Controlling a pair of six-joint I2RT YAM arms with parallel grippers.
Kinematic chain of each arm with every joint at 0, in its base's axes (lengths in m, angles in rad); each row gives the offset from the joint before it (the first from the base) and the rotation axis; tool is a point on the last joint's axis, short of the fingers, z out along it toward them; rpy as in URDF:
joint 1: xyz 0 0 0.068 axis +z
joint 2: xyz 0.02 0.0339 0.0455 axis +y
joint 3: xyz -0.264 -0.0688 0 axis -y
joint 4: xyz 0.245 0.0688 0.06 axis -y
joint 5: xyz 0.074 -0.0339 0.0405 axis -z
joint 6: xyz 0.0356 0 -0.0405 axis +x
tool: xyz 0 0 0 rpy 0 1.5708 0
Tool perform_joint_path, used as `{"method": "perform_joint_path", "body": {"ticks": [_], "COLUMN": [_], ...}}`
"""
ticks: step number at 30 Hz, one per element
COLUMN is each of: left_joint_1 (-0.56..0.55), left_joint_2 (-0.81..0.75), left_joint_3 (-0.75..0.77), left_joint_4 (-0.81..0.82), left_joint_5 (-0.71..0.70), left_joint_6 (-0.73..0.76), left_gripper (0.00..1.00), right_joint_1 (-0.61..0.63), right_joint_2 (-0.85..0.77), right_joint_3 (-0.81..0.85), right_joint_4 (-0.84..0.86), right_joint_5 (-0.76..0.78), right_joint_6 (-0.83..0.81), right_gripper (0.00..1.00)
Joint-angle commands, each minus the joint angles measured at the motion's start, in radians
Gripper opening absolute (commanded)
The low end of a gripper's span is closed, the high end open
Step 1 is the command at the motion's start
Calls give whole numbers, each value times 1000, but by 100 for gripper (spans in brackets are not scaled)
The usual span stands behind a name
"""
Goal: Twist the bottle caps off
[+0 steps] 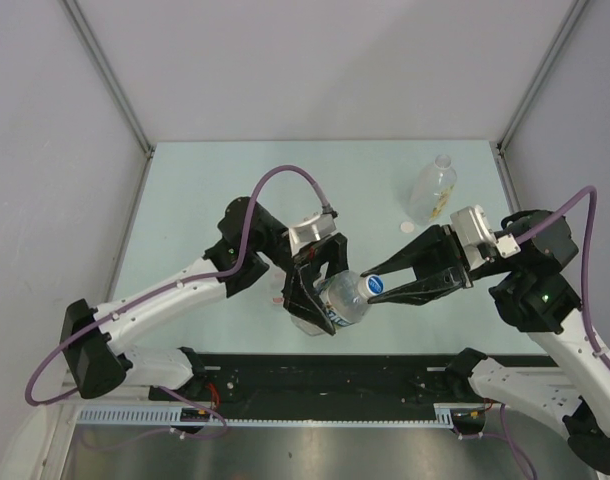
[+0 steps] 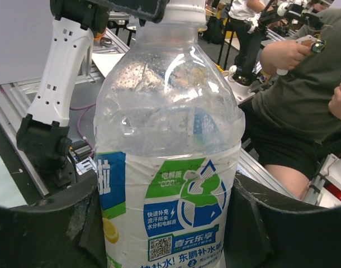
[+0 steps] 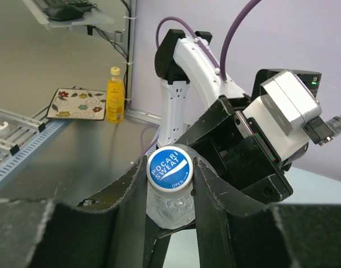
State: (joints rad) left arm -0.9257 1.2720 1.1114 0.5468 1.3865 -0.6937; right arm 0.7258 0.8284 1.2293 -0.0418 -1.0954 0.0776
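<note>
Right now your left gripper [image 1: 323, 300] is clamped around the body of the blue-labelled bottle [image 2: 167, 139], a finger on either side of the label. It holds the bottle tipped over, with the neck pointing toward your right arm. Your right gripper [image 3: 169, 167] is pinched tight on the blue cap [image 1: 375, 287], one finger pressed against each side of it. The cap sits on that bottle's neck, its printed top facing the right wrist camera.

Farther back from the held bottle, toward the far right corner of the surface [image 1: 205, 200], lies a clear bottle [image 1: 432, 188]. A small white cap [image 1: 407, 228] rests on the surface between the two bottles, close to the clear one but apart from it.

Just beside the held bottle, under your left arm, a pale shape [image 1: 278, 298] shows. It may be another bottle, but too little is visible to tell.
</note>
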Motion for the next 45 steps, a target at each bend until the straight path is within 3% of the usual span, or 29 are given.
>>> {"method": "perform_joint_path", "body": {"ticks": [1, 4, 8, 11, 12, 13, 14, 15, 16, 22, 26, 29, 37, 45], "left_joint_1": [-5, -5, -4, -2, -1, 1, 4, 8, 10, 11, 8, -4, -116, -229], "left_joint_2": [-10, -6, -19, -43, -48, -52, -54, -54, -57, -98, -114, -120, -132, -120], "left_joint_3": [31, 36, 65, 123, 142, 155, 174, 179, 182, 140, 111, 104, 67, 28], "left_joint_4": [188, 154, -16, -322, -391, -494, -527, -539, -583, -596, -611, -620, -591, -520], "left_joint_5": [-27, -26, -44, -127, -157, -217, -243, -265, -320, -558, -856, -989, -1488, -1753], "left_joint_6": [-40, -20, 154, 403, 452, 491, 537, 549, 559, 597, 620, 640, 743, 816], "left_gripper": [0, 0, 0, 0, 0, 0, 0, 0, 0, 0, 0, 0, 0, 0], "right_joint_1": [-2, -8, -41, -100, -112, -132, -143, -152, -169, -193, -195, -195, -193, -192], "right_joint_2": [46, 44, 32, 5, -5, -14, -27, -35, -41, -71, -100, -107, -89, -34], "right_joint_3": [-16, -16, -16, -16, -16, -16, -14, -14, -14, -7, -5, 1, 10, 10], "right_joint_4": [-125, -125, -138, -145, -150, -150, -150, -150, -155, -185, -158, -130, -164, -217], "right_joint_5": [-181, -181, -155, -69, -46, -5, 15, 35, 73, 321, 480, 560, 845, 950], "right_joint_6": [39, 44, 68, 119, 129, 149, 157, 165, 172, 211, 260, 318, 509, 602], "right_gripper": [0, 0, 0, 33, 60, 70, 78, 92, 98, 100, 99, 100, 100, 91]}}
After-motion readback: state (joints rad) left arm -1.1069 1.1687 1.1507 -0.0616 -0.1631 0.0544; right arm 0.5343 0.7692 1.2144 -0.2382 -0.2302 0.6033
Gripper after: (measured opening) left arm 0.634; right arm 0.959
